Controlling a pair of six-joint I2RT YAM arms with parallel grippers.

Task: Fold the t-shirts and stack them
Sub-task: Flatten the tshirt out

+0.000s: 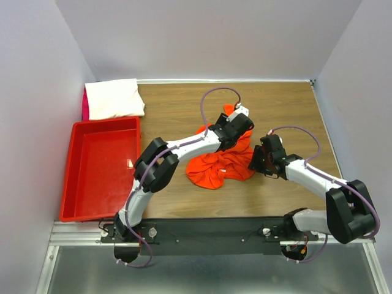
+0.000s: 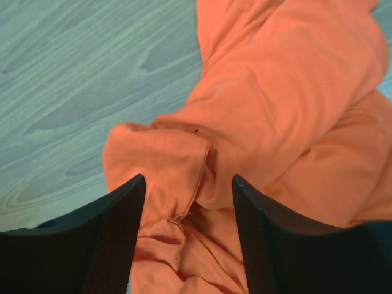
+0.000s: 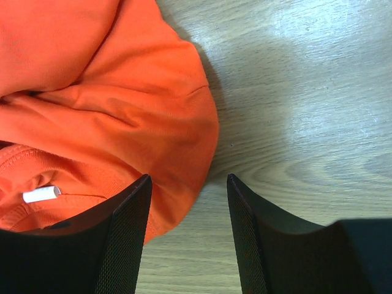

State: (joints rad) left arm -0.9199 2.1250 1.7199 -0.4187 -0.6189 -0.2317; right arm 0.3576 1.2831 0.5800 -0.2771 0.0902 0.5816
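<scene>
Tabletop of brown wood grain is shared by a rigid red plastic bin at the left and a bright orange-red cloth t-shirt, crumpled in a heap at the centre and not yet folded. A white t-shirt is laid folded at the far left corner, over a barely seen pink one; the stack is judged begun. The left pincer is held apart astride an orange fold, nothing clamped. The right pincer is spread over the heap's edge.
</scene>
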